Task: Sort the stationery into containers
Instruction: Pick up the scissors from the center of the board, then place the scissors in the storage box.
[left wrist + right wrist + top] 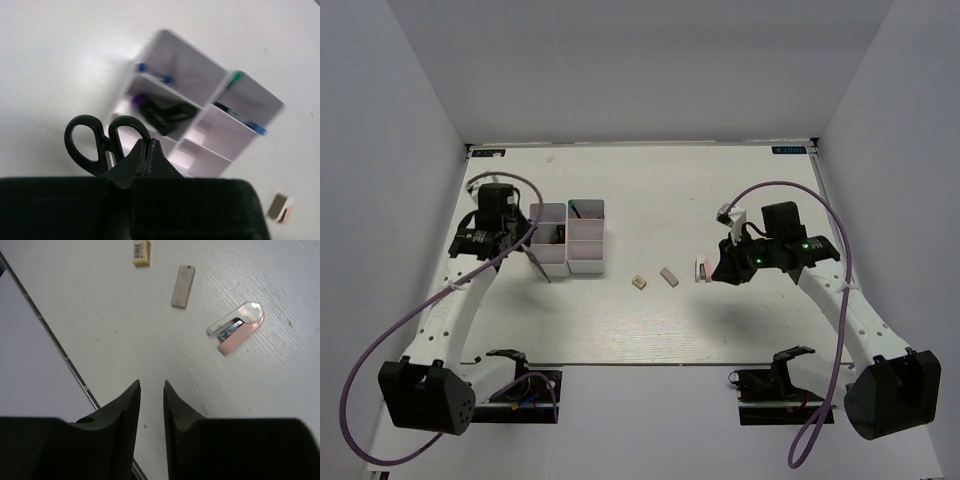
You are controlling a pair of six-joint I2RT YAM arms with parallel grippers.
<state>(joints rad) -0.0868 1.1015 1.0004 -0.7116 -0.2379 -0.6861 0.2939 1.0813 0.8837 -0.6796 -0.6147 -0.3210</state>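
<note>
The left gripper (147,143) has its jaws pressed together on the black-handled scissors (95,142), just past the handle loops. The loops stand clear beyond the fingertips. In the top view the blades (542,268) slant out at about 7 o'clock from the block of six white bins (586,262), close beside it.

In the left wrist view, one bin holds blue pens (152,73). Another has a green-capped highlighter (235,78) and a blue pen (240,118), and a third holds a purple-black marker (157,111).

The right gripper (151,385) hangs over the white table (720,190) with its jaws a narrow gap apart and nothing between them. At 1 o'clock from its tips lies a pink-and-white piece with a metal insert (237,327). A beige eraser (183,286) and a yellow-labelled eraser (142,252) lie apart near 12 o'clock — all three at about 4 o'clock from the bins.
</note>
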